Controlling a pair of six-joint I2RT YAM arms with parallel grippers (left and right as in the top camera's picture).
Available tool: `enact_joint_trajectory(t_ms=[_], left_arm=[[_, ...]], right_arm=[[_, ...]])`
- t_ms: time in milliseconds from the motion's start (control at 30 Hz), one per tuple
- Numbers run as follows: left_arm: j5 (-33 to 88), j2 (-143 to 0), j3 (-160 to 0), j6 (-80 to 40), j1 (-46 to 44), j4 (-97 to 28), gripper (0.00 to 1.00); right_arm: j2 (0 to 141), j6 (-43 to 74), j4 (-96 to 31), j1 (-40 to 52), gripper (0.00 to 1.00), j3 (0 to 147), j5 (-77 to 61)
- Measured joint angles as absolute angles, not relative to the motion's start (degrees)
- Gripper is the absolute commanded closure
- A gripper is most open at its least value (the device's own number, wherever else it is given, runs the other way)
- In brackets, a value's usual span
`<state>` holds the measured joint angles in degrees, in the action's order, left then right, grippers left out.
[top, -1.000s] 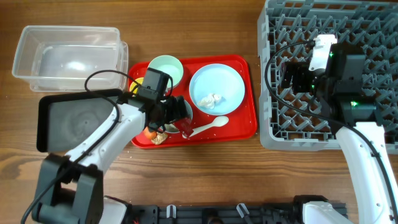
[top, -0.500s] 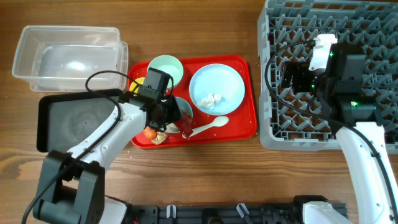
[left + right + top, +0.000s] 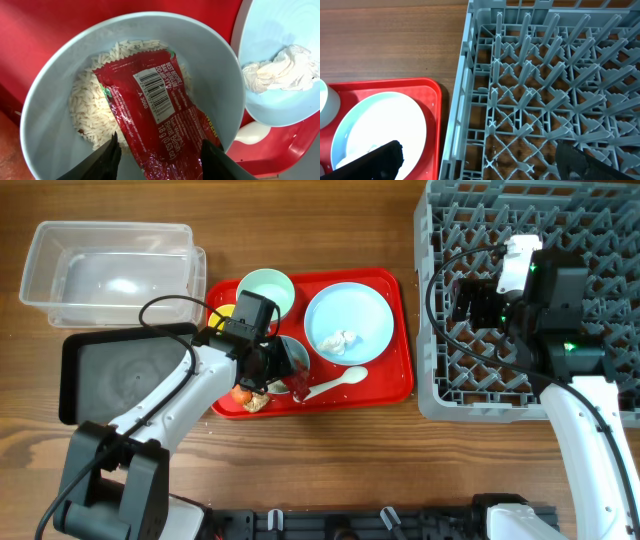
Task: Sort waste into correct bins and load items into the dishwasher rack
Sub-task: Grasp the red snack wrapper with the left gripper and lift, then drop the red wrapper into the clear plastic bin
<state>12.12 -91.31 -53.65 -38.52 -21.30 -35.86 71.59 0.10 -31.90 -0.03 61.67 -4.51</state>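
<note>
My left gripper (image 3: 162, 167) is partly open, its two fingers straddling the crumpled red-and-white wrapper (image 3: 160, 105). The wrapper lies on white rice grains (image 3: 92, 107) in a pale blue-green bowl (image 3: 50, 125). Overhead, this gripper (image 3: 280, 365) hangs over the red tray (image 3: 400, 370). A second bowl (image 3: 266, 292), the pale blue plate (image 3: 348, 322), the white spoon (image 3: 335, 385), the carrot (image 3: 241, 393) and a brownish lump (image 3: 257, 403) sit on the tray. The yellow cup (image 3: 222, 315) is mostly hidden. My right gripper (image 3: 477, 167) is open and empty over the grey rack (image 3: 545, 100).
The clear tub (image 3: 110, 270) stands at the back left, with the black tub (image 3: 115, 375) in front of it. A white crumpled lump (image 3: 280, 70) lies on the plate. The rack (image 3: 530, 290) fills the right side, and its pegs stand upright.
My left gripper has partly closed over the bowl. The right arm has not moved.
</note>
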Motion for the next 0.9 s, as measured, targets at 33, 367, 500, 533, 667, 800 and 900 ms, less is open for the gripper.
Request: enact_joint_trajectory(t_ms=[33,367,500,533,667,800,900], left_arm=[[12.1,-91.3,-53.6,-38.5,-21.3,-35.8,0.47],[12.1,-94.3,-53.6,-38.8,-21.3,-35.4,0.79],[12.1,-94.5,-53.6,-38.6,-21.3,-33.7,0.96],[12.1,-94.4,-53.6,-38.3,-21.3,-33.4,0.96],[12.2,-93.5,-53.6,-38.4,-20.8,-32.8,0.96],[12.2,-90.9,-55.1,-36.9,-18.2,-32.8,0.96],[12.3,-87.6,-57.9,-33.8,-14.3,-31.8,0.96]], right_arm=[[71.6,0.1,-31.9,0.0,0.0,61.7,-4.5],[71.6,0.1,-31.9,0.0,0.0,61.7,-4.5],[71.6,0.1,-31.9,0.0,0.0,61.7,-4.5],[71.6,0.1,-31.9,0.0,0.0,61.7,-4.5],[71.6,0.1,-31.9,0.0,0.0,61.7,-4.5],[71.6,0.1,-31.9,0.0,0.0,61.7,-4.5],[71.6,0.1,-31.9,0.0,0.0,61.7,-4.5]])
